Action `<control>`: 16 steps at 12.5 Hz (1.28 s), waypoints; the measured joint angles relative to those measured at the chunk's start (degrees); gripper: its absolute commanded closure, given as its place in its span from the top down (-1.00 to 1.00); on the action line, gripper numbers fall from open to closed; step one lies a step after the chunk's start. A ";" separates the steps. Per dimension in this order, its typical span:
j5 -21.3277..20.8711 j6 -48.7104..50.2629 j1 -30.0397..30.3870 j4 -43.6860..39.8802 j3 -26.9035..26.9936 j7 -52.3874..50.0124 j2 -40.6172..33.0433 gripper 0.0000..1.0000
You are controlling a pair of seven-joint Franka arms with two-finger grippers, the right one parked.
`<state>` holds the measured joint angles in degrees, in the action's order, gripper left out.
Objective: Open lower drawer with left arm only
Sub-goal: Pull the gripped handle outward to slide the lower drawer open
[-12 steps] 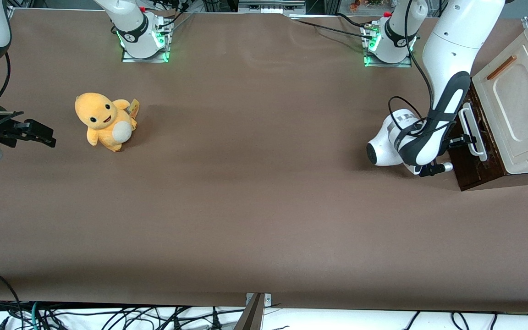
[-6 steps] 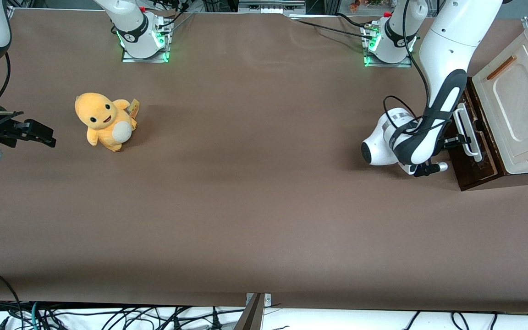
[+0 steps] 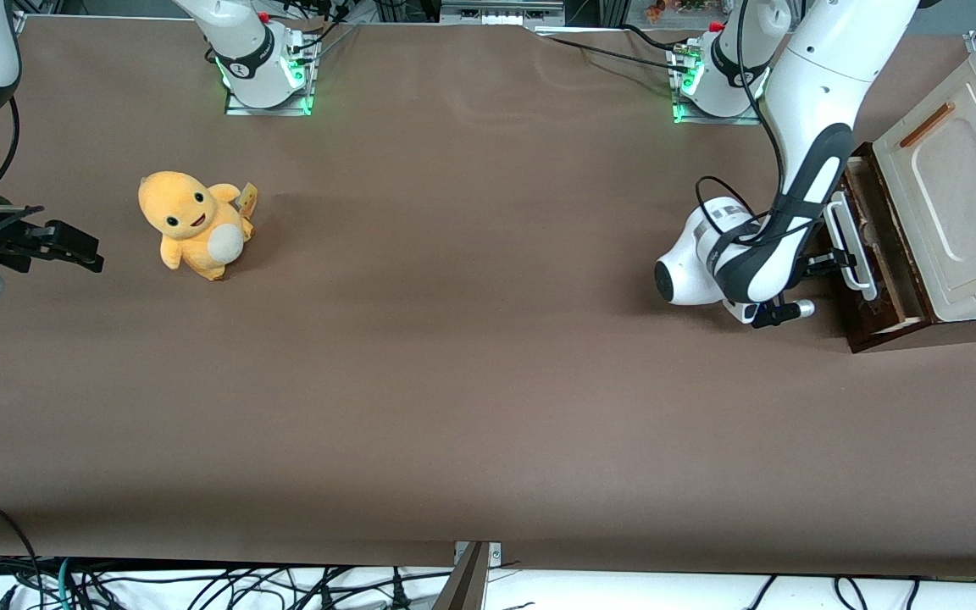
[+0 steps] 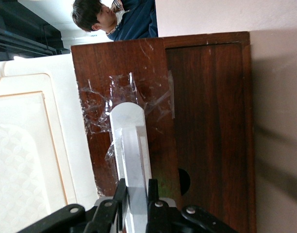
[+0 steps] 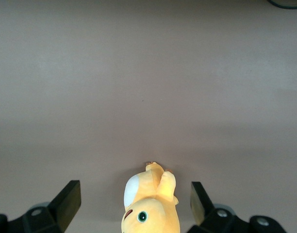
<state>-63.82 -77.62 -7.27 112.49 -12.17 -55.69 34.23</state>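
Note:
The lower drawer (image 3: 867, 324) has a dark brown wooden front (image 4: 202, 107) and stands partly pulled out of the cabinet at the working arm's end of the table. A strip of its pale inside (image 3: 895, 264) shows. Its long white bar handle (image 3: 844, 237) (image 4: 131, 145) runs across the front, which has clear tape stuck on it. The left arm (image 3: 801, 169) reaches down in front of the drawer. Its black gripper (image 3: 834, 259) (image 4: 135, 187) is shut on the handle, one finger pressed against each side of the bar.
The cabinet's cream panel (image 3: 954, 182) with a small orange-brown handle (image 3: 927, 124) stands above the drawer. An orange plush toy (image 3: 191, 222) sits toward the parked arm's end of the brown table (image 3: 471, 381). Both arm bases (image 3: 712, 80) stand farthest from the front camera.
The left arm has drawn back toward the parked arm's end with the handle in its gripper. The lower drawer has slid farther out, and more of its pale inside shows.

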 measured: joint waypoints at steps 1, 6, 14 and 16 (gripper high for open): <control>0.26 0.06 -0.19 -0.22 -0.09 0.01 0.01 -0.65; 0.74 0.66 -0.35 -0.54 -1.03 0.02 0.07 -0.65; 2.09 1.64 -0.54 -1.21 -2.25 -0.04 0.15 -0.65; 2.74 1.71 -0.50 -1.71 -2.29 -0.02 0.17 -0.65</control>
<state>-61.08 -75.91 -7.78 110.78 -14.46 -55.71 34.41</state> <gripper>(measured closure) 0.802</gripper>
